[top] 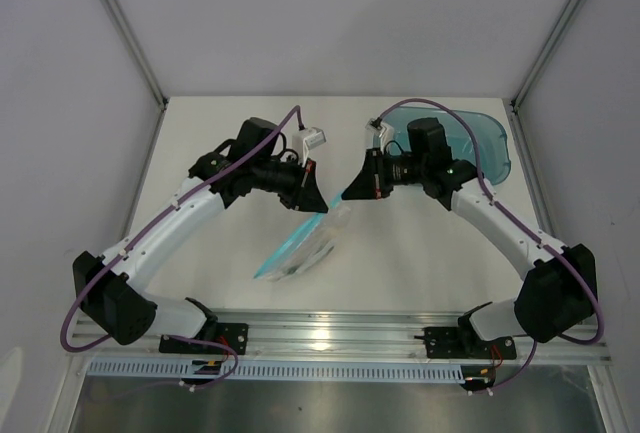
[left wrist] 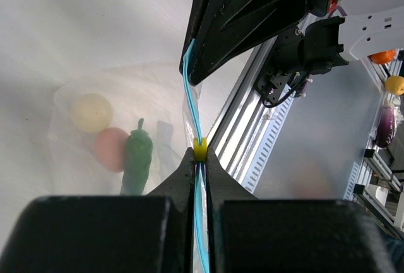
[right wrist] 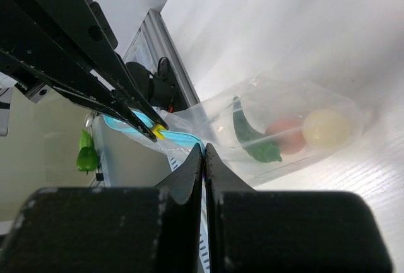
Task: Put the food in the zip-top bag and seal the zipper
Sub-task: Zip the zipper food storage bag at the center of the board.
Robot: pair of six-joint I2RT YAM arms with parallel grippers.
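Clear zip-top bag (right wrist: 278, 96) with light blue zipper (left wrist: 191, 96) and yellow tab (left wrist: 200, 149). Cream-white round piece (right wrist: 326, 128), peach-pink egg-shaped piece (right wrist: 285, 135), dark green cucumber-like piece (right wrist: 249, 137). Translucent teal-blue tub (top: 485, 143); plain white tabletop (top: 420, 263). White arms (top: 180, 218) with black joints and purple cables (top: 68, 308); jaws black. Silver ribbed rail (top: 340, 333).

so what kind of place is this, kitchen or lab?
Probably an enclosed robot test cell, not a kitchen: bare white table boxed in by plain panels, arms bolted to an aluminium rail, toy-like food.
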